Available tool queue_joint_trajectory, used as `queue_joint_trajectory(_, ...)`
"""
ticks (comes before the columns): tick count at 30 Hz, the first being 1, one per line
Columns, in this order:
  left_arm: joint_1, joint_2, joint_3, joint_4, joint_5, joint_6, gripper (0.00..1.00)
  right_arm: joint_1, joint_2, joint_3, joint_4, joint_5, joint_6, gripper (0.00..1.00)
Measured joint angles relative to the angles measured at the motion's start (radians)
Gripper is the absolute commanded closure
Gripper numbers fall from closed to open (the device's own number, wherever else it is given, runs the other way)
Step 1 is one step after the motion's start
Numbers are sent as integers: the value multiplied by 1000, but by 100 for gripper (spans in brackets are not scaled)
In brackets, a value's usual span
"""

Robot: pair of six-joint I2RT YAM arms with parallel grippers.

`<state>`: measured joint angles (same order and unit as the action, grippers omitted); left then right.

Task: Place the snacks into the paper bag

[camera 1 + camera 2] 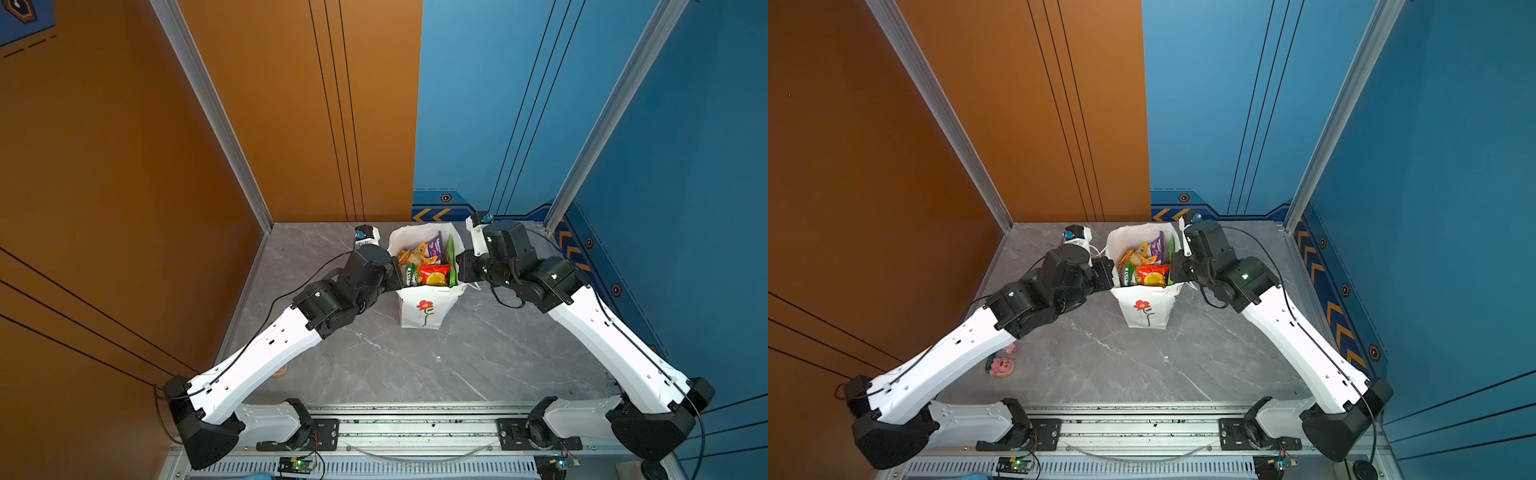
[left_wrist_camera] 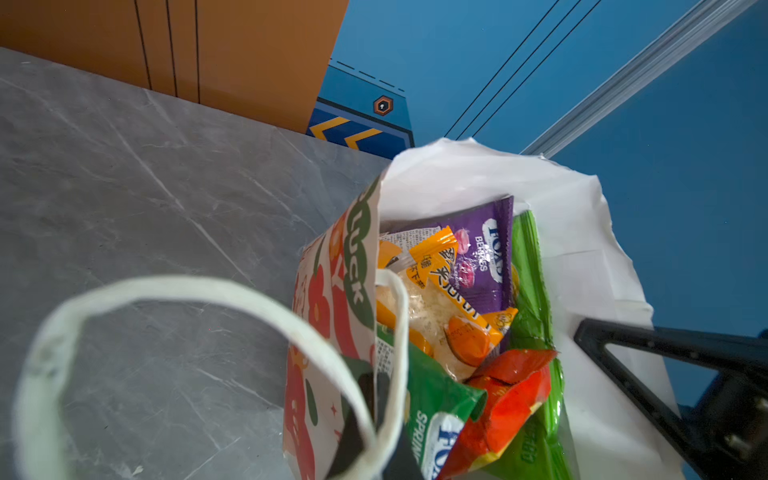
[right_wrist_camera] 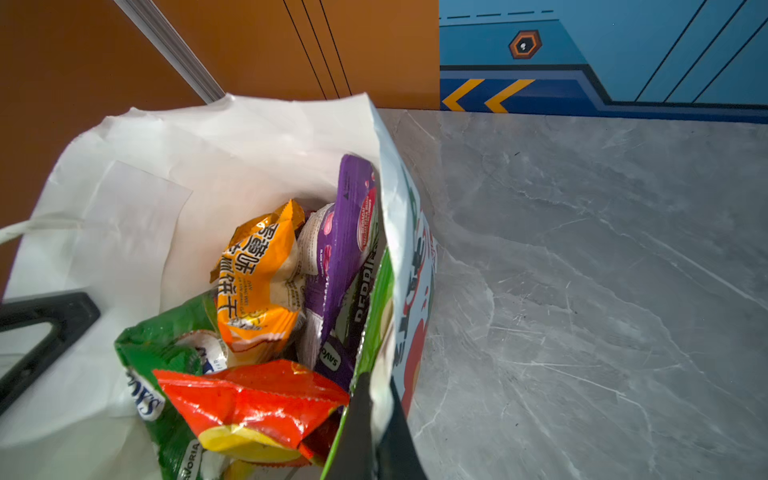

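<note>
The white paper bag with a red flower on its front stands upright at the back middle of the table, mouth open. The snacks lie inside it: a red packet in front, with orange, purple and green packets behind. My left gripper is shut on the bag's left rim, beside a white cord handle. My right gripper is shut on the right rim, with the paper wall pinched between its jaws.
A small pink round thing lies on the grey marble table near the left arm, at the front left. Orange and blue walls close in the back and sides. A metal rail runs along the front edge.
</note>
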<state>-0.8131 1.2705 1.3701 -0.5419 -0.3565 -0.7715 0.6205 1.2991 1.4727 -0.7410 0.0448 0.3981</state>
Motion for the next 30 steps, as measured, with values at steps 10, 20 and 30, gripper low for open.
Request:
queue_joint_trajectory(10, -7, 238, 101, -84, 69, -19, 100, -97, 85, -153, 68, -142, 81, 100)
queue_joint_trajectory(20, -20, 183, 76, -131, 31, -57, 87, -97, 99, -113, 63, -185, 71, 100)
queue_joint_trajectory(30, 9, 45, -5, -66, -11, -102, 41, -97, 104, -90, 95, -220, 64, 70)
